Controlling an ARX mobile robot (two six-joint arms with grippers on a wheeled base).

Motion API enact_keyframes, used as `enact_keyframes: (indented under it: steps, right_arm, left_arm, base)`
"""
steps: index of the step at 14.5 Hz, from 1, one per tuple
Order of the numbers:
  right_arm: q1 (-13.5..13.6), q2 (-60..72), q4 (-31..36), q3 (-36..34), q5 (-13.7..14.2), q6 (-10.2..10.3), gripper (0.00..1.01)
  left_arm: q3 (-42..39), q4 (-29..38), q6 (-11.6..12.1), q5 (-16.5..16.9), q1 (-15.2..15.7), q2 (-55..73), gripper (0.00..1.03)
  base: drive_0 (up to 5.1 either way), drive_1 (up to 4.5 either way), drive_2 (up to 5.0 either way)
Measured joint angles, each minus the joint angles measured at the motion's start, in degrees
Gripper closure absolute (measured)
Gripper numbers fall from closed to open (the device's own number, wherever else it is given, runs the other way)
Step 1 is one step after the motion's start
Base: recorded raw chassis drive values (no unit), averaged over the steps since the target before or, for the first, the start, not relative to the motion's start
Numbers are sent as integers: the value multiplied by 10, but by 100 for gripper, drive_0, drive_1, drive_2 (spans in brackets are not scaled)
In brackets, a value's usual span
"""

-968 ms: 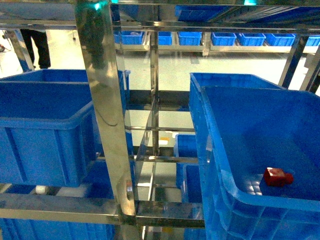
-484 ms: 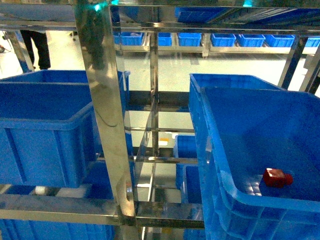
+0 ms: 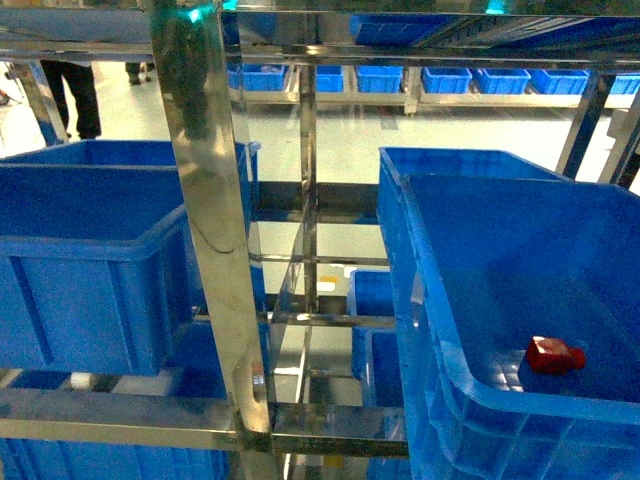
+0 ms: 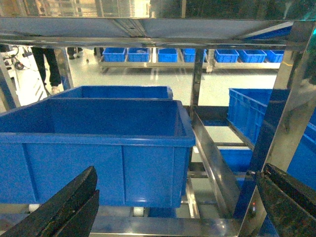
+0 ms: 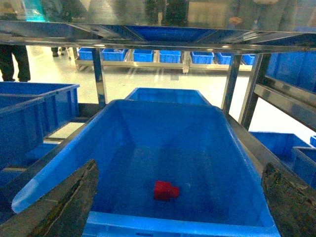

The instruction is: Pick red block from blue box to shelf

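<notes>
The shelf [image 3: 212, 250] fills the head view, its upright posts and flat rails framing every bin. The blue box [image 5: 168, 148] sits directly ahead of and below the right jaws [image 5: 180, 197], its near rim lying between the two fingers in the right wrist view. The red block [image 5: 165, 190] lies on the floor of this box, ahead of the right jaws, below their level and slightly left of their midline. The right jaws stand wide open and hold nothing. The left jaws [image 4: 177, 202] also stand wide open and empty, facing a separate blue crate [image 4: 94, 143] and well apart from the block.

Likely faults from this position, judged from the layout:
- The shelf rail above the box leaves limited headroom. A steep descent may strike the rail or the near rim of the box.
- The block is small, glossy and lies on its side with the stud pointing sideways. A grip across the stud may slip or tip the block.
- The smooth box floor may let the block slide away under one finger's contact.

Compared with the head view one second earlier, the block and the bins occupy practically the same positions. No arm enters the head view in either frame.
</notes>
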Motion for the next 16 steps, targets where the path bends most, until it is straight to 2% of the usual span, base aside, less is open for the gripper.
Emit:
enact_keyframes:
  steps: [16]
  right_arm:
    - [0,0,0,0,0,0,3]
  left_arm:
    - [0,0,0,0,0,0,5]
  base:
    - [0,0,0]
